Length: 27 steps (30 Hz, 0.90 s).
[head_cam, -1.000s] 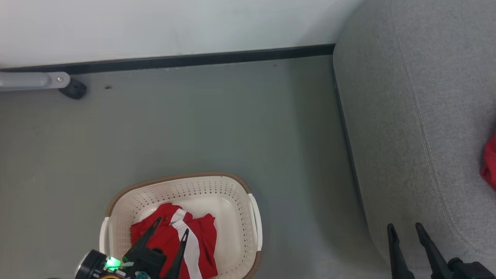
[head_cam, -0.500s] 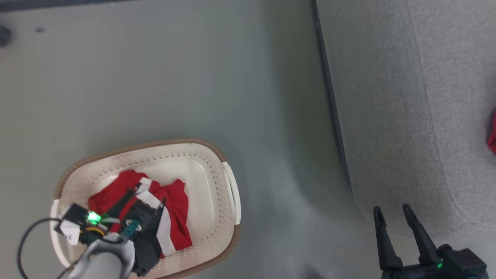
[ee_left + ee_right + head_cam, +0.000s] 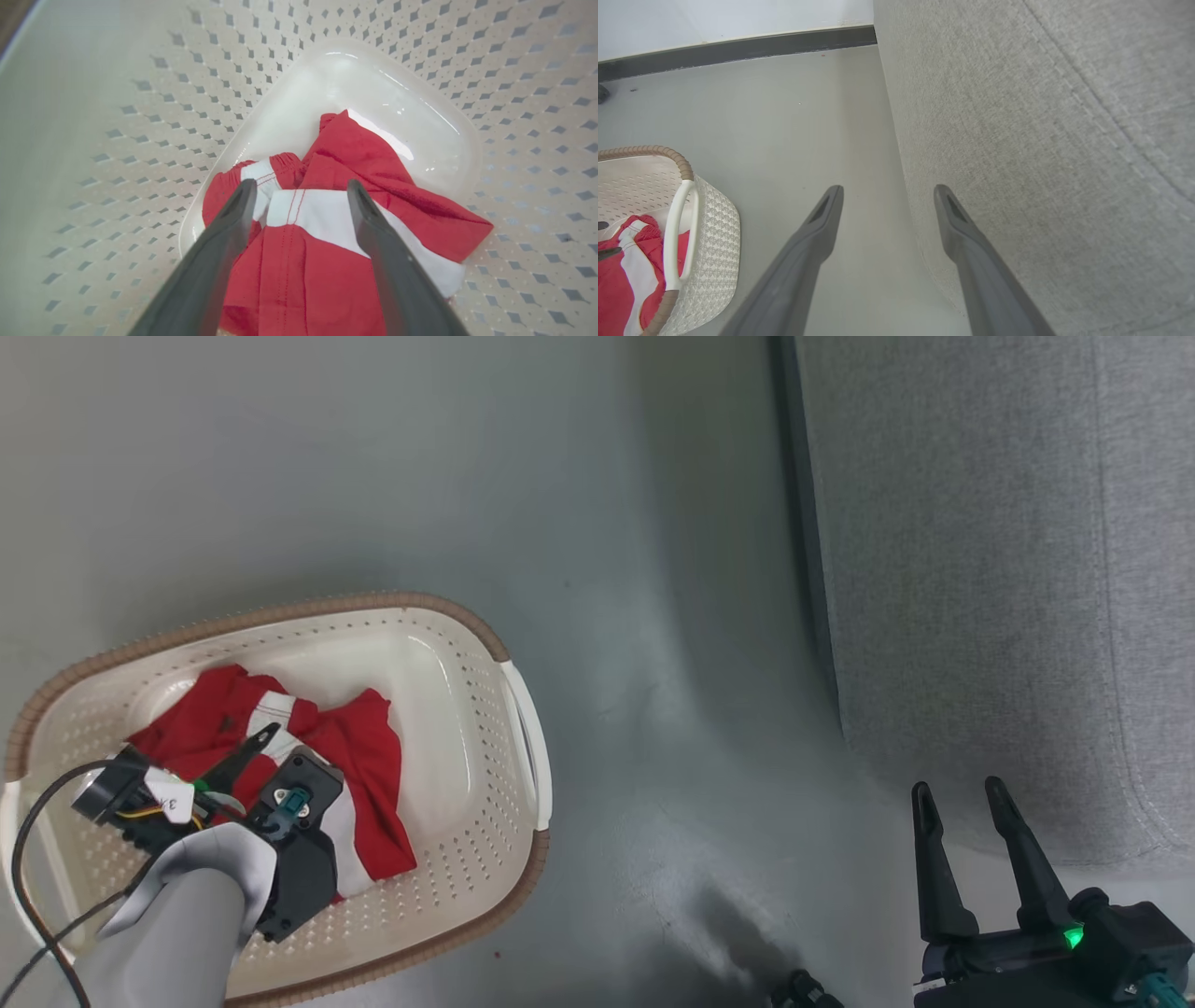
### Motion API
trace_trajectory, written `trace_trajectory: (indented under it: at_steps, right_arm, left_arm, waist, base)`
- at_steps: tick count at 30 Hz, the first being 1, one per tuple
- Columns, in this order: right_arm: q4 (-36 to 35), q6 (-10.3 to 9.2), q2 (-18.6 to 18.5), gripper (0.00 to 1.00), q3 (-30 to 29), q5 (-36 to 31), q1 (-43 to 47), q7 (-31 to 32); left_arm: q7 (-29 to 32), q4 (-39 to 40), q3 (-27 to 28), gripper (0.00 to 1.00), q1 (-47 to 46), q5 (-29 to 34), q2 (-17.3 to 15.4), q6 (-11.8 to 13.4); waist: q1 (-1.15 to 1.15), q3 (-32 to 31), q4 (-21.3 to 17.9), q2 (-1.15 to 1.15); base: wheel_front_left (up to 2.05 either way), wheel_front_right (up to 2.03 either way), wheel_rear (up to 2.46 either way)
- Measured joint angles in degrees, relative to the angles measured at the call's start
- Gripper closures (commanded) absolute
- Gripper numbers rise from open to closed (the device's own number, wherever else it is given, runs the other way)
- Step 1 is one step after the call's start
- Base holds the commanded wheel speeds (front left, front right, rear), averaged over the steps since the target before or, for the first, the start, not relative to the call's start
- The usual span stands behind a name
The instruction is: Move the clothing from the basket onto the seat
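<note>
Hovering over the red clothing (image 3: pixel 336 261) in the basket (image 3: pixel 280 609), the left gripper (image 3: pixel 301 186) stood with its jaws spread wide and empty.

The clothing, red with white stripes, lay crumpled on the bottom of the cream, perforated basket. The left gripper's two dark fingers (image 3: pixel 233 219) straddled a white band of the cloth, their tips close above it, though whether they touched it could not be told. The basket stood on the grey floor (image 3: pixel 420 476), well apart from the grey woven seat (image 3: pixel 980 569) to the right. The right gripper (image 3: pixel 959 789) hung low beside the seat's rounded corner, its jaws likewise wide apart and holding nothing.
</note>
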<state>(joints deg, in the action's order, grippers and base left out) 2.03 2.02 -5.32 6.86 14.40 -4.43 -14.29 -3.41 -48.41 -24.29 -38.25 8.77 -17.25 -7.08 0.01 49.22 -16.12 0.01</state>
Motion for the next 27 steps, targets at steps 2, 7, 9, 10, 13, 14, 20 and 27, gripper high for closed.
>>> trace_trajectory:
  at_steps: [2, 7, 9, 10, 13, 14, 20, 27]
  right_arm:
    - [0.0, 0.0, 0.3, 0.0, 0.0, -0.2, 0.0, 0.0]
    - [0.0, 0.0, 0.8, 0.0, -0.2, -0.3, 0.0, 0.0]
    - [0.0, 0.01, 0.9, 0.0, -0.2, -0.4, 0.0, 0.0]
    - [0.0, 0.01, 1.0, 0.0, -0.2, -0.6, 0.0, 0.0]
    - [-0.3, 0.01, 1.2, 0.0, -0.2, -0.7, 0.0, 0.0]
    - [-0.4, 0.01, 1.2, 0.0, -0.2, -0.7, 0.0, 0.0]
    - [-1.0, 0.09, 1.6, 0.0, -0.2, -1.0, 0.0, 0.0]
    - [-1.8, 0.49, 1.9, 0.0, 0.0, -1.3, 0.3, 0.0]
  left_arm:
    - [0.4, -1.3, -0.5, 0.0, -0.7, 0.2, 0.0, 0.0]
    - [1.9, -4.3, -1.0, 0.0, -2.9, 0.5, 0.5, 0.0]
    - [2.1, -5.2, -1.6, 0.0, -3.9, 0.6, 0.7, 0.0]
    - [2.2, -5.4, -1.8, 0.0, -4.3, 1.1, 0.8, 0.0]
    - [3.5, -6.9, -2.0, 0.0, -6.1, 2.1, 1.6, 0.0]
    - [4.2, -7.3, -2.2, 0.0, -6.7, 2.2, 1.8, 0.0]
    - [7.4, -10.9, -2.2, 0.0, -8.8, 2.6, 3.4, 1.0]
    - [10.0, -13.7, -3.4, 0.0, -11.2, 4.5, 3.8, 2.3]
  waist:
    - [0.0, 1.0, -0.2, 0.0]
    - [0.0, 2.3, -0.4, 0.0]
    - [-0.01, 2.5, -0.4, 0.0]
    - [-0.01, 2.6, -0.4, 0.0]
    - [-0.01, 2.9, -0.3, 0.0]
    - [-0.01, 3.0, -0.3, 0.0]
    - [-0.01, 3.8, -0.3, 0.0]
    - [-0.01, 4.7, -0.4, -0.01]
  base:
    - [0.0, 0.0, 0.0]
    - [0.0, 0.0, 0.0]
    - [0.0, 0.0, 0.0]
    - [0.0, 0.0, 0.0]
    - [0.0, 0.0, 0.0]
    - [0.0, 0.0, 0.0]
    - [0.0, 0.0, 0.0]
    - [0.0, 0.0, 0.0]
